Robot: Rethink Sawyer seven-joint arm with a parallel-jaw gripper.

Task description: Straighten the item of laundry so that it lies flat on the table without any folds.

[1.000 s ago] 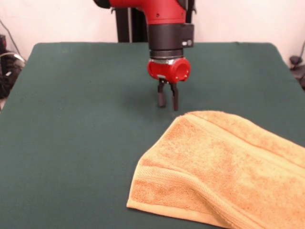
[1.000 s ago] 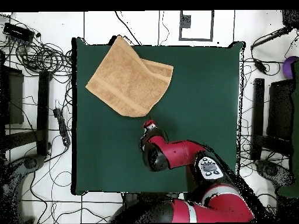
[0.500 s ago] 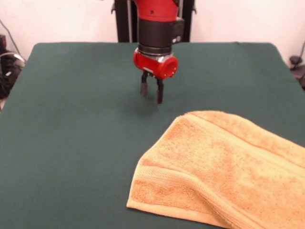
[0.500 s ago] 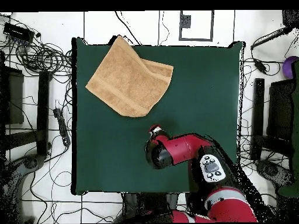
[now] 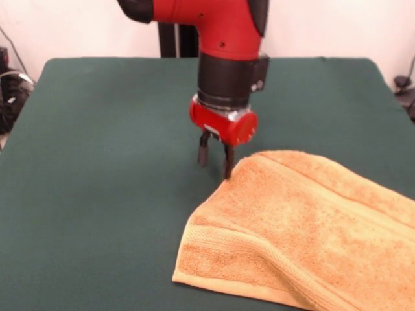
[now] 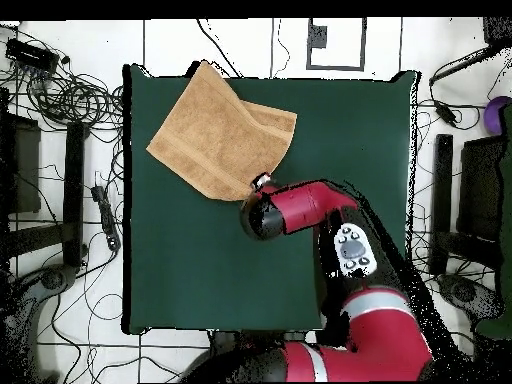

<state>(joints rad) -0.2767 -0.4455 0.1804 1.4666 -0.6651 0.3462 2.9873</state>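
Around the green table (image 6: 340,130) the floor is a clutter of black cables (image 6: 60,95) at the left of the overhead frame, with dark stands (image 6: 440,200) at the right; on the felt itself only the towel lies, with bare cloth all around it. The golden-orange towel (image 5: 305,227) fills the lower right of the front view and runs off the right edge and bottom of that frame; from above it sits in the table's upper left corner, one tip over the top edge, with a layer doubled over on its right side. A woven band (image 5: 227,246) crosses near its hem. The red arm (image 6: 310,205) comes down mid-frame, and its gripper (image 5: 216,155) hangs with two dark fingers (image 5: 203,150) spread almost fully apart, holding nothing, one fingertip right at the towel's upper left edge.
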